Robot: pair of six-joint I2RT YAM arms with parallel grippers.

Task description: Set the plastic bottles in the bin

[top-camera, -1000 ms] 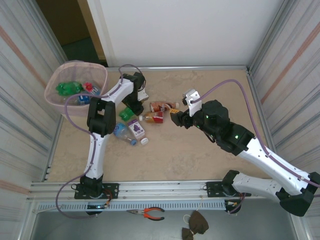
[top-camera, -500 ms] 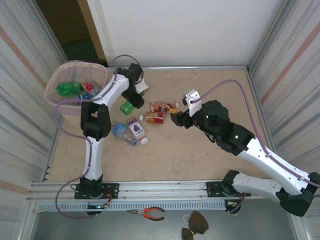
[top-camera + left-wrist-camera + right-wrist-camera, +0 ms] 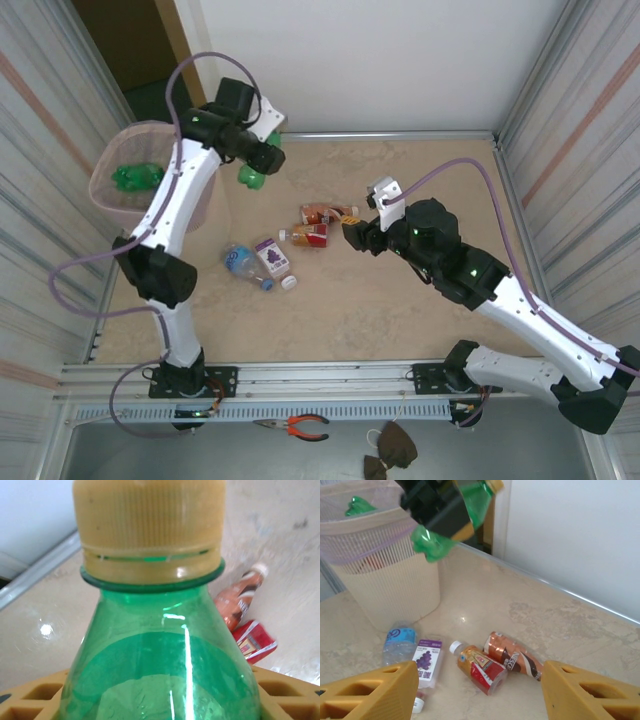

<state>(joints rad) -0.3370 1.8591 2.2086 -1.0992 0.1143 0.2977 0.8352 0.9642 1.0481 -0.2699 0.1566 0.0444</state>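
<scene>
My arms (image 3: 182, 195) are white links with black joints, lilac cables (image 3: 460, 162) looping alongside; my fingers (image 3: 375, 690) are mustard-yellow, ribbed with square pockets.

Beige marbled tabletop (image 3: 350, 320), white back wall (image 3: 380, 60), ribbed metal side panels (image 3: 590, 110)

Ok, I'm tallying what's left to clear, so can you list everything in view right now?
bin: one, beige with pink liner, far-left table corner.
binned bottle: one seen, green, inside the bin.
held bottle: one, green with tan cap, in the air beside the bin.
blue-label bottle: one, clear, lying mid-table left.
purple-label bottle: one, grape label, lying beside it.
red-label bottle: one, white cap, table centre.
brown bottle: one, orange-brown, just beyond the red-label one.
pliers: one, orange handles, near ledge.
dark lump: one, brown, near ledge; cannot identify.
left hand: shut on the held bottle.
right hand: open, near the red-label bottle.
</scene>
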